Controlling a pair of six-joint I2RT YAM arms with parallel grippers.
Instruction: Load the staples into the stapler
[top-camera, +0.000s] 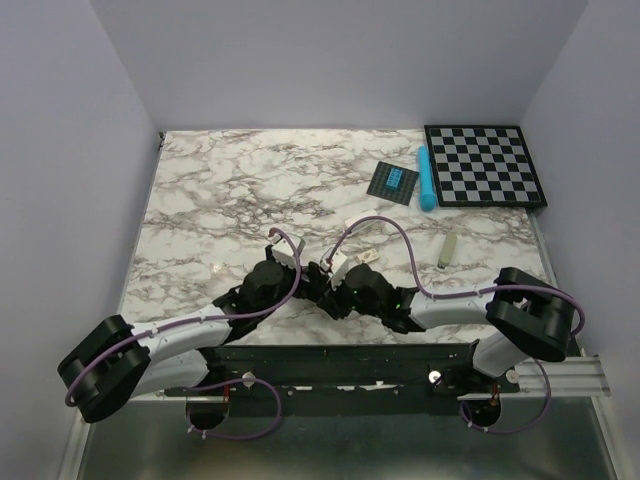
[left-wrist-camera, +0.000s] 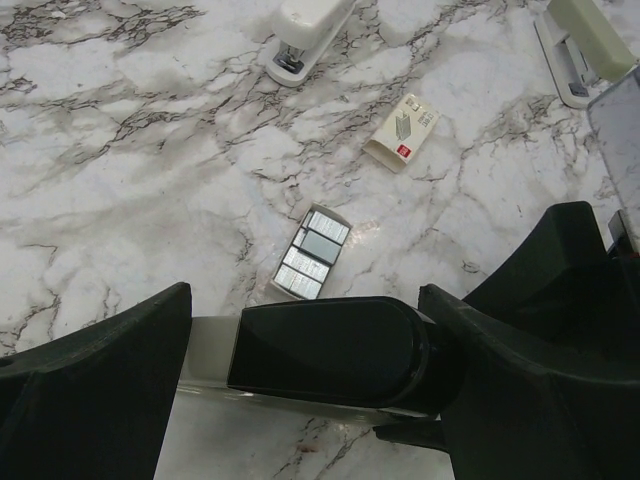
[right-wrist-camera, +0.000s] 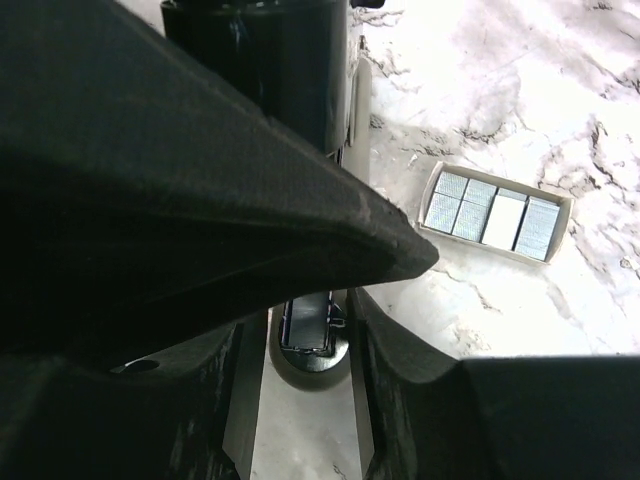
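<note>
The black stapler (left-wrist-camera: 330, 350) with its silver channel lies crosswise between my left gripper's (left-wrist-camera: 305, 335) fingers, which are wide open well above the marble. My right gripper (right-wrist-camera: 308, 400) straddles the stapler's end, its fingers (right-wrist-camera: 375, 380) against both sides of the silver channel (right-wrist-camera: 305, 320), and the black lid (right-wrist-camera: 270, 60) stands up behind. An open tray of silvery staples (left-wrist-camera: 312, 255) lies just beyond the stapler and also shows in the right wrist view (right-wrist-camera: 497, 212). The small white staple box (left-wrist-camera: 402, 130) lies farther out. In the top view both grippers (top-camera: 318, 284) meet and hide the stapler.
A white stapler and a beige one (left-wrist-camera: 585, 40) lie beyond the staples; the beige one also shows in the top view (top-camera: 447, 250). At the back right are a chessboard (top-camera: 485, 165), a cyan stick (top-camera: 426, 180) and a small dark box (top-camera: 394, 182).
</note>
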